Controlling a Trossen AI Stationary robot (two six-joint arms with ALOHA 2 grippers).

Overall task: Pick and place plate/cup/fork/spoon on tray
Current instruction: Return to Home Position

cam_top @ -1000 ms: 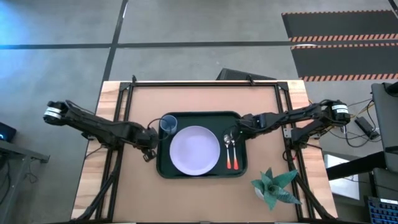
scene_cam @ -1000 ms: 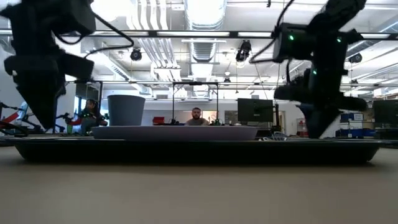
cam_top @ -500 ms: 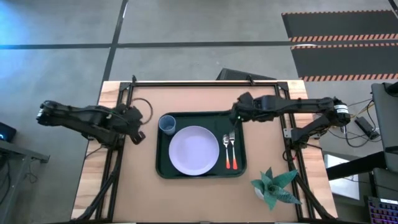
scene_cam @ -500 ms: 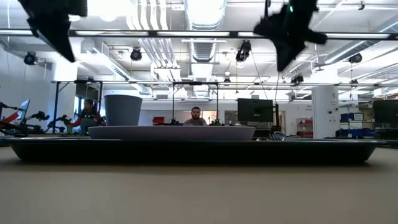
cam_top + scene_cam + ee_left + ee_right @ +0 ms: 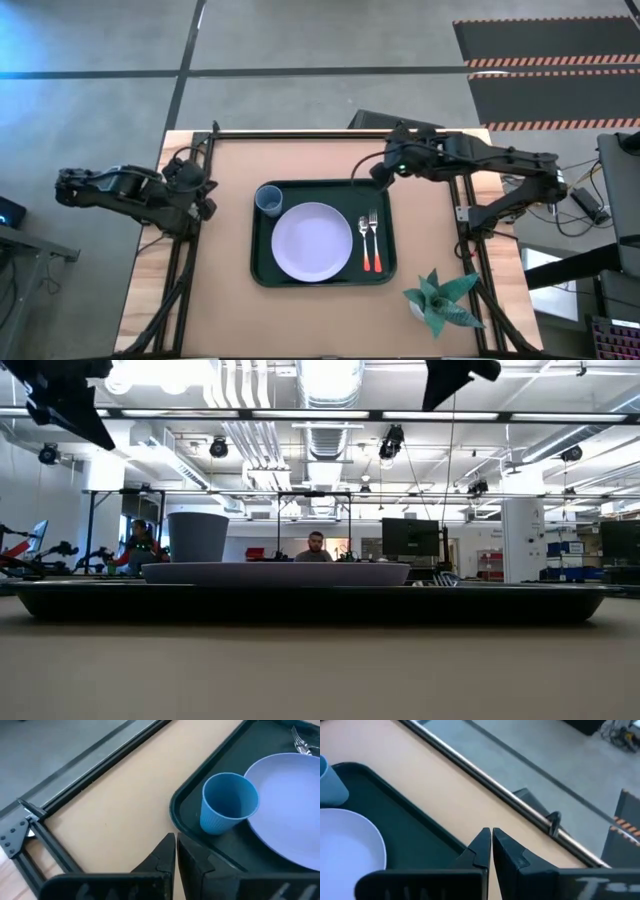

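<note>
The dark green tray (image 5: 322, 282) lies in the middle of the table. On it rest the lavender-white plate (image 5: 312, 241), the blue cup (image 5: 268, 200) standing upright at its far left corner, and the spoon (image 5: 363, 238) and fork (image 5: 374, 236) side by side at its right, handles toward the near edge. My left gripper (image 5: 205, 203) is shut and empty, raised over the table left of the tray; its wrist view shows the cup (image 5: 227, 805). My right gripper (image 5: 372, 178) is shut and empty, raised over the tray's far right corner.
A green artificial plant (image 5: 440, 300) stands at the near right corner of the table. Black metal frame rails (image 5: 330, 133) run along the far edge and both sides. People sit in the room beyond (image 5: 316, 548). Bare tabletop lies left of and in front of the tray.
Both grippers have risen away from the tray. My left gripper has gone up and toward the table's left and far edges, away from the cup. My right gripper has gone up and toward the far edge, away from the fork and spoon. The things on the tray stay still.
</note>
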